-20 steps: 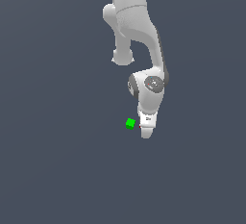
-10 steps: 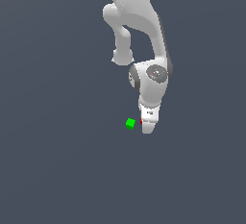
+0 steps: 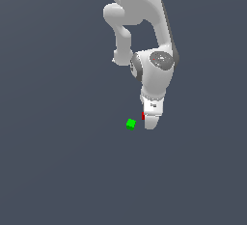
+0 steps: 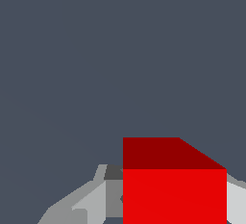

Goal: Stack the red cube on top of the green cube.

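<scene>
The red cube (image 4: 174,194) fills the space between my gripper's fingers in the wrist view, with a grey finger (image 4: 91,200) on one side and a pale one (image 4: 236,200) on the other. In the exterior view only a red sliver of the cube (image 3: 143,116) shows at the edge of the white gripper (image 3: 150,124), which is shut on it and points down. The green cube (image 3: 130,124) lies on the floor just to the exterior view's left of the gripper, apart from it. The green cube is out of the wrist view.
The white arm (image 3: 153,69) rises from the gripper toward the top of the exterior view. The plain dark grey floor (image 3: 58,171) spreads all around.
The gripper has risen a little and the arm has leaned over it. The red sliver has moved up with the gripper. The green cube has not moved.
</scene>
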Motion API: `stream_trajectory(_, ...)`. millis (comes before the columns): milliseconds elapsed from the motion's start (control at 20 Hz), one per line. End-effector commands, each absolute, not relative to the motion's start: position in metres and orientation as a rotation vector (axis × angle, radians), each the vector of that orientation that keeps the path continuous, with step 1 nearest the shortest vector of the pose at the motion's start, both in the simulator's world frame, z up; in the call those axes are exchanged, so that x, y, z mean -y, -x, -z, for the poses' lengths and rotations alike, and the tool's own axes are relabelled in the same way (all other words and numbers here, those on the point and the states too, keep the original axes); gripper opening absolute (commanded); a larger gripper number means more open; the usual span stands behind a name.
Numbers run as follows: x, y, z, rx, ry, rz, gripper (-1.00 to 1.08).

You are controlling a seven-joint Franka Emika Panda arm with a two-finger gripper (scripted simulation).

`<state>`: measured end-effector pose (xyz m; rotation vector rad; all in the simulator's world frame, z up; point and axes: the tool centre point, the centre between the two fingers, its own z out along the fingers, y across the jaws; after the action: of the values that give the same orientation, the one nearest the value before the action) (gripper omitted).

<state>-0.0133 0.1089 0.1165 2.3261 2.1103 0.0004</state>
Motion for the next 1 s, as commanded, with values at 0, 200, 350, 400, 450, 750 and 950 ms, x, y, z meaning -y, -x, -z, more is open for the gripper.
stream_trajectory(0, -0.109, 0.014, -0.12, -2.111, -2.327, 0.001, -1.0)
stream_trajectory(200, -0.105, 0.013, -0.115, -2.11, -2.327, -0.001, -1.0)
stream_trajectory(350, -0.093, 0.013, -0.106, -2.11, -2.327, -0.001, -1.0)
stream_trajectory(400, -0.087, 0.013, -0.101, -2.11, -2.327, -0.001, -1.0)
stream_trajectory(450, -0.081, 0.013, -0.096, -2.111, -2.327, 0.0, -1.0)
stream_trajectory(750, -0.046, 0.01, -0.068, -2.111, -2.327, 0.0, -1.0)
stream_trajectory(950, -0.039, 0.009, -0.063, -2.111, -2.327, 0.0, -1.0)
